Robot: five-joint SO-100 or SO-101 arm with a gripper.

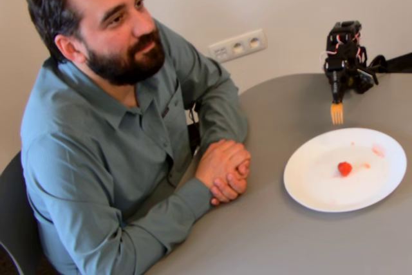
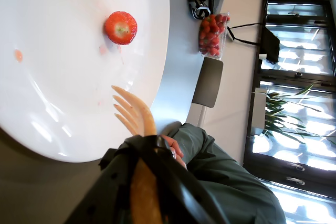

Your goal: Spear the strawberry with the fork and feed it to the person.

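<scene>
We hold the fork (image 1: 337,113) tines-down above the far rim of the plate (image 1: 309,188), clear of it. The hand (image 2: 137,179) is closed on the fork's stem. The strawberry (image 1: 345,169) lies alone near the middle of the plate, well apart from the tines and untouched.

To spear it well, we judge that we should bring the tines directly over the fruit's centre and press straight down; a glancing stab would likely roll it across the slick plate. The wrist view shows its cut face (image 2: 121,27) upward, a good target.

Counting: one fork, one strawberry on the plate, one plate, one person (image 1: 122,127) seated at the desk (image 1: 270,236) with clasped hands. The wrist view also shows one punnet of strawberries (image 2: 212,35) on the desk beyond the plate.
</scene>
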